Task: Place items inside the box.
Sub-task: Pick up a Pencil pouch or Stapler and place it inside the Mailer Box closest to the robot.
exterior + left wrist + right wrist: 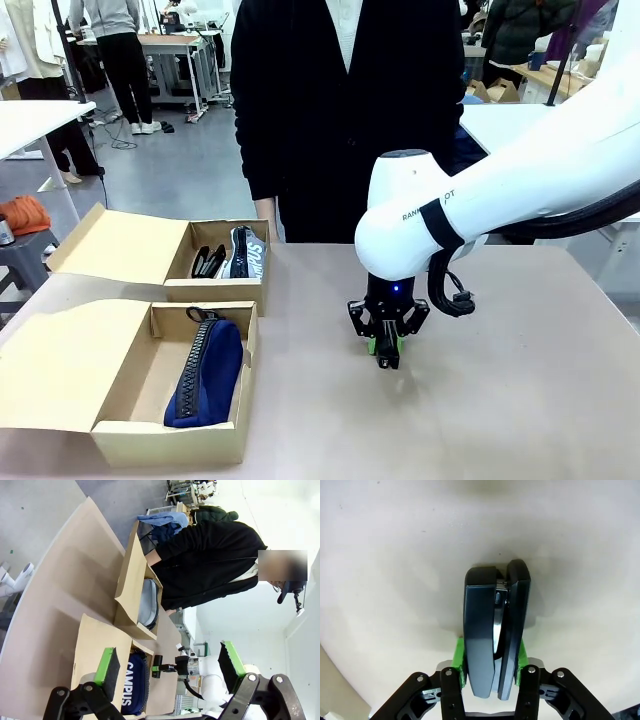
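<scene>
Right wrist view: right fingers (pixel 459 655) clamp black stapler (pixel 492 630), long axis toward table (pixel 395 555).

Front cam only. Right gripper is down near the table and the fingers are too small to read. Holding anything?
Observer: Yes. The right wrist view has the right gripper shut on the black stapler, with green pads on both its sides.
Operator: Left gripper state?
Observer: In the left wrist view the left gripper is open wide, with nothing between the jaws.
</scene>
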Robot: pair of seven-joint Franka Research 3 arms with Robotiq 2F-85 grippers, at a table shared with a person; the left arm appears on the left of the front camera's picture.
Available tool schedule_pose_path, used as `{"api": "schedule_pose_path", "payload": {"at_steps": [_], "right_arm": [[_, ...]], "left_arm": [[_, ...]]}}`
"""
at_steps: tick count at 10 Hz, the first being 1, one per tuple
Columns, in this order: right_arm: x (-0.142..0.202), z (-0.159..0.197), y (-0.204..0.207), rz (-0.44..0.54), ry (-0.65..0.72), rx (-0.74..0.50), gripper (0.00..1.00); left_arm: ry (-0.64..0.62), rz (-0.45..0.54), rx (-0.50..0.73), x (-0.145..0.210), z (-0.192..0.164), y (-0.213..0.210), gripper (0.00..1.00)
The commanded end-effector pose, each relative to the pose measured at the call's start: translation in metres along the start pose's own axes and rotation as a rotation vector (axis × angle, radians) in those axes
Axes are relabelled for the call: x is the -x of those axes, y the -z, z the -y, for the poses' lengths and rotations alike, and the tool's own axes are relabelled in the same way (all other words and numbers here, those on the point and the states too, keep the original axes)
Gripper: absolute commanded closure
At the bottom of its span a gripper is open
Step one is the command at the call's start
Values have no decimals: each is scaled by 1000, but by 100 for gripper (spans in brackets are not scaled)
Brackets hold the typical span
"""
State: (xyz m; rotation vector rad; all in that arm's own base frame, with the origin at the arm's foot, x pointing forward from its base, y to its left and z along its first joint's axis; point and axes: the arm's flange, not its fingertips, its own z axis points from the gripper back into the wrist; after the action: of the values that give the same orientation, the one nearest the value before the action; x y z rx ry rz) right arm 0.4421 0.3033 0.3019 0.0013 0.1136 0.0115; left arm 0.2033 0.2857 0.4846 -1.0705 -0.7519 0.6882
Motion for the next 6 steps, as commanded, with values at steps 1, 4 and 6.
{"api": "schedule_pose_path", "payload": {"at_steps": [1, 4, 6], "right_arm": [[5, 3, 2, 31, 37, 20, 100], [49, 14, -82, -126, 173, -165, 100], [109, -9, -141, -187, 286, -286, 100]], "left_arm": [[12, 8, 25, 0, -1, 0, 0], [12, 8, 25, 0, -1, 0, 0], [12, 8, 25, 0, -1, 0, 0]]}}
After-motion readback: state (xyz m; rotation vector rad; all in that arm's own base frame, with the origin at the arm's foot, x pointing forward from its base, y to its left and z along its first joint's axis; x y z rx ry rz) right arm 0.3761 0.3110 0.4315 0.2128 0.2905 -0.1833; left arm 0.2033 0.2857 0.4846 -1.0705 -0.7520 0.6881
